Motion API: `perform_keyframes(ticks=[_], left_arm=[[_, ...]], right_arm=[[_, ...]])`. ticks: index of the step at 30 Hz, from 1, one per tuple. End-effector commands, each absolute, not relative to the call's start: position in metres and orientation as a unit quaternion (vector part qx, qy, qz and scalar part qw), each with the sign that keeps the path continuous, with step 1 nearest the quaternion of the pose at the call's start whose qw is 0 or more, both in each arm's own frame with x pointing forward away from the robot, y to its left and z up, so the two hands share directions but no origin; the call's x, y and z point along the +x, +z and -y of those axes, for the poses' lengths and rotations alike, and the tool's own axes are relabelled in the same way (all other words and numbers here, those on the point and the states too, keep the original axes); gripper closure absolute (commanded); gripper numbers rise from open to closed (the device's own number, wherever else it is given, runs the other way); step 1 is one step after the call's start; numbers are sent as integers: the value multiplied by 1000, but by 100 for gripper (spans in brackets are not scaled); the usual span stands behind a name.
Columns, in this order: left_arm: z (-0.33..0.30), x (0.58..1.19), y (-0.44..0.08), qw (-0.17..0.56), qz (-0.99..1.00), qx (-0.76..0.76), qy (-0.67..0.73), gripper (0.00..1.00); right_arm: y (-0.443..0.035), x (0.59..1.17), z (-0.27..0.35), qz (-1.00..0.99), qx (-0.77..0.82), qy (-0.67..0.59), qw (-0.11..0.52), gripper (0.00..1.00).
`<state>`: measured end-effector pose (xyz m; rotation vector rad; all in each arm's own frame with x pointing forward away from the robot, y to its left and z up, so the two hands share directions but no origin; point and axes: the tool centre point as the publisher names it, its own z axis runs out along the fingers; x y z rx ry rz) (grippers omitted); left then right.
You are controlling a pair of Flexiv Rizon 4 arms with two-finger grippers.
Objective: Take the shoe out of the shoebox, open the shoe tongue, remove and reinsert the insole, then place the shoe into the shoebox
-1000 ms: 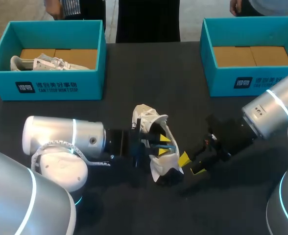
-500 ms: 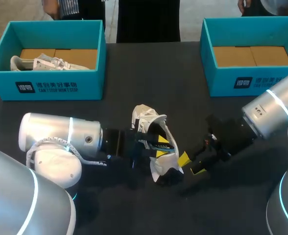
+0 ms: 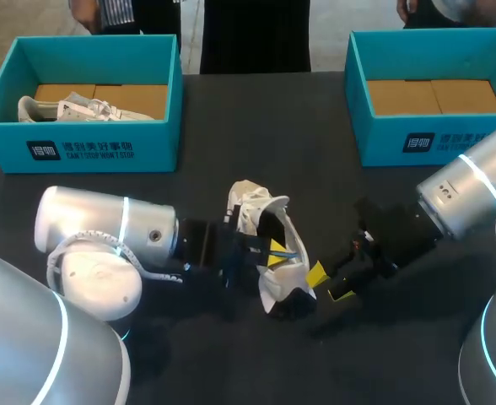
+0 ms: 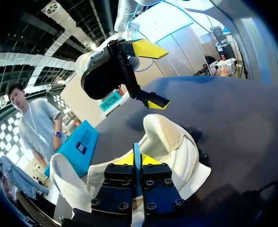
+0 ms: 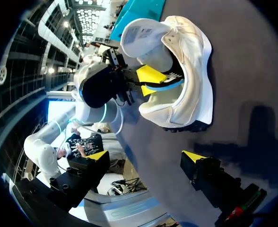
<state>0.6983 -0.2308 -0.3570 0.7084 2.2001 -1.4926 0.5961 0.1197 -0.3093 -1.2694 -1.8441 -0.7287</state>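
A white shoe (image 3: 250,205) stands upright in the middle of the black table, its opening facing up. My left gripper (image 3: 273,253) reaches into that opening, and its yellow tips are shut on the edge of the blue insole (image 3: 289,251). The left wrist view shows the thin blue insole (image 4: 137,152) pinched between the tips of that gripper (image 4: 137,160), with the shoe's (image 4: 177,142) white lining around them. Just right of the shoe's heel, my right gripper (image 3: 328,285) stands open and holds nothing. In its own view the right gripper (image 5: 146,156) faces the shoe (image 5: 186,94).
A teal shoebox (image 3: 79,148) at the back left holds another white shoe (image 3: 79,110). A second teal box (image 3: 434,139) at the back right shows only its cardboard floor. Dark table lies between the boxes and in front of the arms.
My left gripper's fingers have closed together inside the shoe, onto the blue insole. The left arm shifted slightly. The right arm and the shoe stayed where they were.
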Motion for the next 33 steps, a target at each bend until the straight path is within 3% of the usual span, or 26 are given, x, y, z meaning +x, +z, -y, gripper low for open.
perform_keyframes(ticks=[1, 3, 6, 10, 18, 25, 27, 33], left_arm=[[236, 701, -358, 190, -786, 256, -531, 100], [235, 699, -356, 188, -784, 258, -533, 100], [233, 695, -353, 186, -783, 260, -534, 69], [228, 690, -348, 182, -779, 263, -540, 55], [219, 686, -338, 185, -777, 267, -539, 59], [215, 686, -338, 182, -781, 271, -533, 71], [216, 686, -339, 178, -783, 272, -530, 82], [217, 687, -341, 175, -786, 274, -526, 82]], right_arm=[[-309, 595, -120, 724, -499, -286, 382, 0], [-309, 595, -120, 724, -499, -286, 382, 0], [-309, 595, -120, 724, -499, -286, 382, 0], [-309, 595, -120, 724, -499, -286, 382, 0], [-309, 595, -120, 724, -499, -286, 382, 0], [-309, 595, -120, 724, -499, -286, 382, 0], [-309, 595, -120, 724, -499, -286, 382, 0], [-309, 595, -120, 724, -499, -286, 382, 0]])
